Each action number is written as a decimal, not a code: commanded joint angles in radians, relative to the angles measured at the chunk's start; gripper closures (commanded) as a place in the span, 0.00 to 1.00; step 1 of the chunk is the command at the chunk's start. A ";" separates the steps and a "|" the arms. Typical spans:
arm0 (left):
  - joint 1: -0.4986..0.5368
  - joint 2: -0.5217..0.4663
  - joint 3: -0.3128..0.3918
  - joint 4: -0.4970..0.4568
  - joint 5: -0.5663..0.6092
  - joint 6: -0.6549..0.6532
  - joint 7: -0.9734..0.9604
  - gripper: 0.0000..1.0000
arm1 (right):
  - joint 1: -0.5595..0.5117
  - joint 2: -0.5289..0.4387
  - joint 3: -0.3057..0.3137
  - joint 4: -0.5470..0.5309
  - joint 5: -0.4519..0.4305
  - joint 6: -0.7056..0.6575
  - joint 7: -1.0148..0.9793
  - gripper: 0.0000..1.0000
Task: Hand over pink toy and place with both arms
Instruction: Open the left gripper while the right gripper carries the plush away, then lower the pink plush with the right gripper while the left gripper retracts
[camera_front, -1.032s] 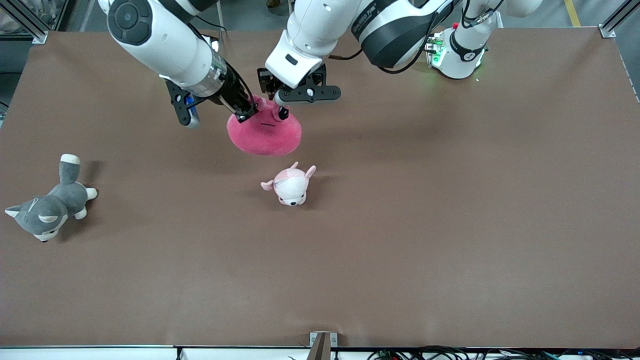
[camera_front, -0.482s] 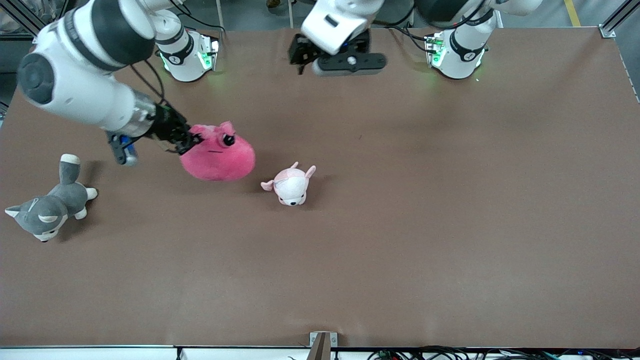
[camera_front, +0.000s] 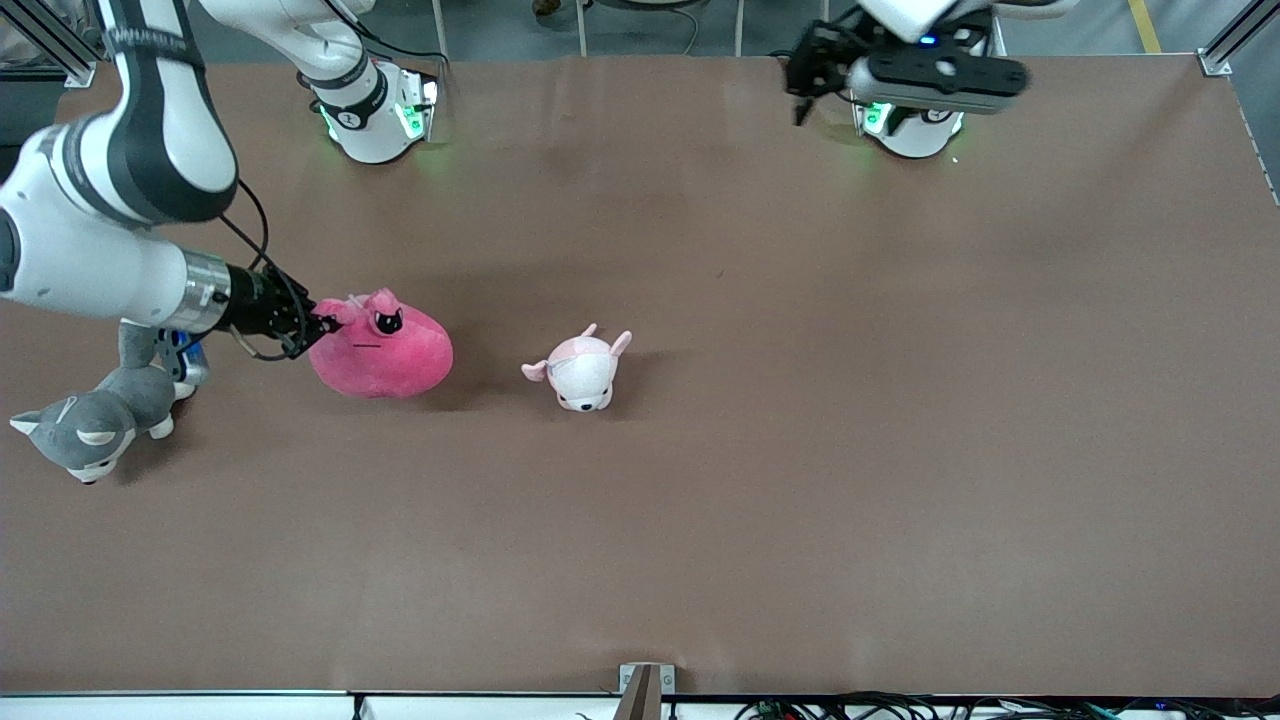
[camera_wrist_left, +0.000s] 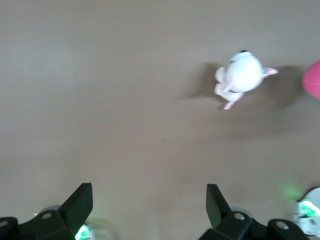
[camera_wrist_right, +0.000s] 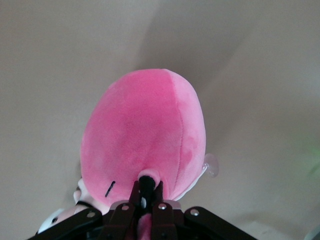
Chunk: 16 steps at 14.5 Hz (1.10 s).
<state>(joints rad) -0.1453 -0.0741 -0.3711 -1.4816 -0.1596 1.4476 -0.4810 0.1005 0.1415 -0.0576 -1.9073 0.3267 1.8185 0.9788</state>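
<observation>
The pink toy (camera_front: 383, 350), a round magenta plush with black eyes, hangs low over the table toward the right arm's end, beside the small pale pink plush. My right gripper (camera_front: 318, 325) is shut on a tuft at its top edge; in the right wrist view the toy (camera_wrist_right: 145, 135) fills the middle and the gripper (camera_wrist_right: 146, 192) pinches a nub of it. My left gripper (camera_front: 800, 85) is open and empty, held high over the table edge by the left arm's base; in the left wrist view the gripper (camera_wrist_left: 149, 200) shows spread fingers over bare table.
A small pale pink-and-white eared plush (camera_front: 580, 370) lies mid-table, also in the left wrist view (camera_wrist_left: 242, 75). A grey-and-white dog plush (camera_front: 95, 420) lies at the right arm's end, close under the right wrist. The arm bases (camera_front: 372, 110) stand along the table's edge.
The right gripper has carried the pink toy away from the left gripper, toward the right arm's end and lower. The left gripper let go and drew back up to its base.
</observation>
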 joint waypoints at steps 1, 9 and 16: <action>0.090 -0.061 -0.006 -0.097 0.020 -0.001 0.114 0.00 | -0.071 0.050 0.018 -0.002 0.005 0.021 -0.124 0.98; 0.206 0.040 -0.006 -0.123 0.161 0.074 0.230 0.00 | -0.123 0.150 0.018 0.025 -0.008 0.082 -0.293 0.00; 0.317 0.060 -0.005 -0.123 0.163 0.129 0.345 0.00 | -0.162 0.150 0.018 0.198 -0.205 0.071 -0.895 0.00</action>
<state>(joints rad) 0.1588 -0.0109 -0.3653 -1.6074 -0.0136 1.5631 -0.1495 -0.0383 0.2959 -0.0578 -1.7714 0.1865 1.9074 0.2193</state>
